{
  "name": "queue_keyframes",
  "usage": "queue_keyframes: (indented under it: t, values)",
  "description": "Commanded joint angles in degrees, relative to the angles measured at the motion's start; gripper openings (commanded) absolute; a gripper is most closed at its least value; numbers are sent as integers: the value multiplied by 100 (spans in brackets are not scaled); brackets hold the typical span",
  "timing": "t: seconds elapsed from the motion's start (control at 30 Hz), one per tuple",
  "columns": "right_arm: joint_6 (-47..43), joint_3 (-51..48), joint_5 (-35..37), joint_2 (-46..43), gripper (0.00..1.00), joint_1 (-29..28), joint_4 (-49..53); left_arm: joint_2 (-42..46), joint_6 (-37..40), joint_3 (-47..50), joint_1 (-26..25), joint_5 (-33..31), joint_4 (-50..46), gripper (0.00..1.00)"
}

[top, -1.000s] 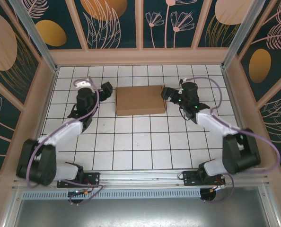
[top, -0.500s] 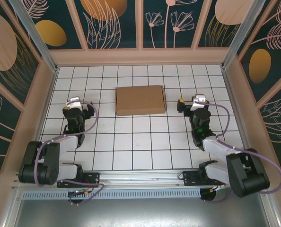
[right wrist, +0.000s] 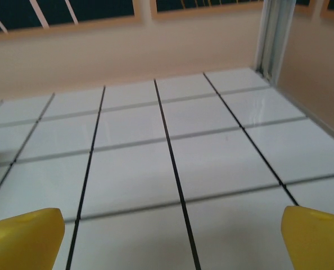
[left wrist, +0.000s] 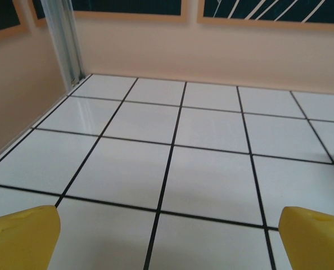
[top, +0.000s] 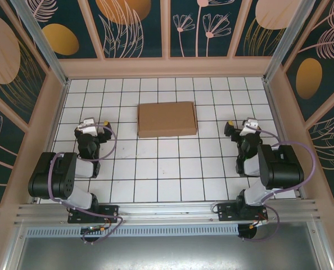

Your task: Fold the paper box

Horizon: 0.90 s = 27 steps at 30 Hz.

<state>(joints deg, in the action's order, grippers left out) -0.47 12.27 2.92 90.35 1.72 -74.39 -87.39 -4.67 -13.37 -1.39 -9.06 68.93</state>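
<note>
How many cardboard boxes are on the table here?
1: the paper box, lying flat on the table, centred toward its far edge. Nothing in view could hide another.

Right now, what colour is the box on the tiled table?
The paper box is plain brown, seen best from the top external view.

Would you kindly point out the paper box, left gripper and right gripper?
paper box (top: 167, 119), top external view, centre of its top.
left gripper (left wrist: 168, 239), left wrist view, midway between its fingertips.
right gripper (right wrist: 170, 236), right wrist view, midway between its fingertips.
</note>
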Motion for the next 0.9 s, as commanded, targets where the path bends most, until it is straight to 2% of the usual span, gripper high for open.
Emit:
queue_keyframes:
  t: [0.0, 0.87]
  values:
    - [150, 55, -450, -82, 99, 57, -70, -18, 61, -93, 59, 155, 292, 99]
    - [117, 21, -338, -79, 99, 5, -133, 38, 64, -26, 68, 169, 383, 99]
